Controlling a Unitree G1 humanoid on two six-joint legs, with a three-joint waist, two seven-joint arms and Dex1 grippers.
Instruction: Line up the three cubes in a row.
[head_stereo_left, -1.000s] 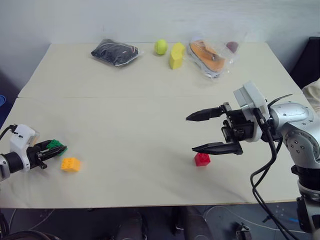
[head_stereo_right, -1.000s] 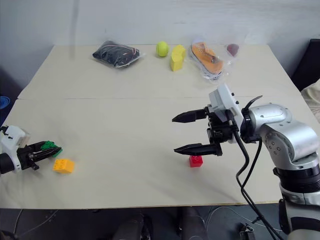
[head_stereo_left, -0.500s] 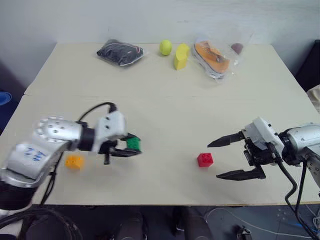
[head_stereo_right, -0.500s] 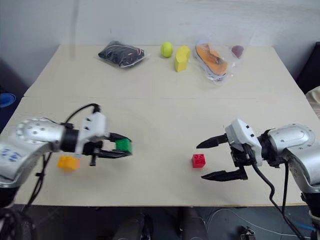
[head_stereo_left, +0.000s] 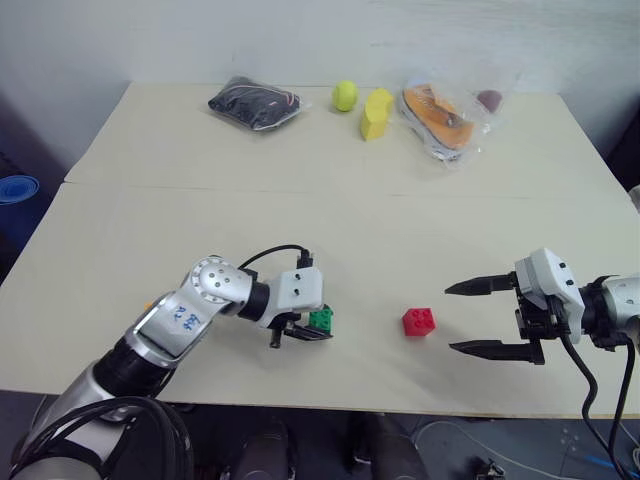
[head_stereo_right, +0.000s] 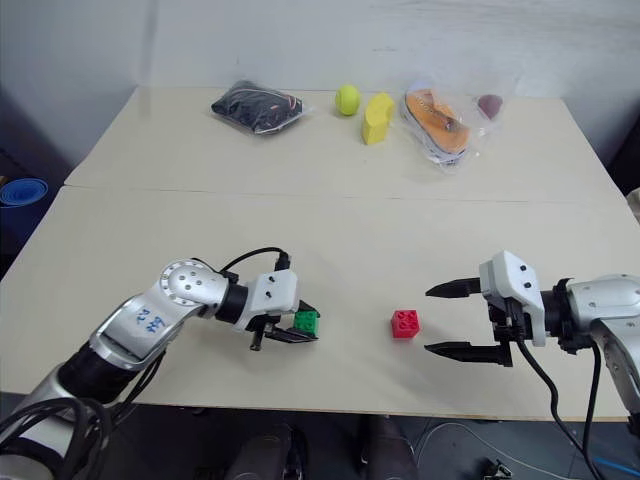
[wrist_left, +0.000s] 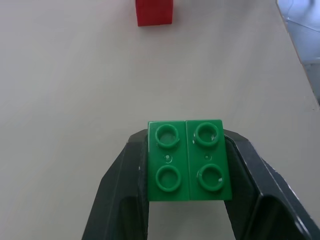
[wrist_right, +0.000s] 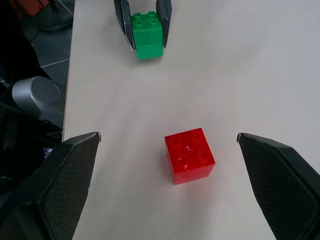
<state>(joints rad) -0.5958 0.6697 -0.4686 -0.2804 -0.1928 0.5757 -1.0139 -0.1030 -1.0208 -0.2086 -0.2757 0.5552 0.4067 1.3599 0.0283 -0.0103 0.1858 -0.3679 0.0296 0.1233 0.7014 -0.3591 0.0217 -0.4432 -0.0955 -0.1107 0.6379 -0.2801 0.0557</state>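
The left arm reached in from the tabletop's (head_stereo_left: 150, 200) near left corner, its forearm bent across toward the middle of the near edge. The left tool (head_stereo_left: 312, 329) was clamped on the green cube (head_stereo_left: 321, 320), studs up, pinched between both fingers (wrist_left: 125, 195). The right arm came in from the right edge, its right tool (head_stereo_left: 482, 317) pointing toward the middle with fingers spread wide, holding nothing. The red cube (head_stereo_left: 418, 321) sat on the tabletop near the near edge, between the two tools and apart from both.
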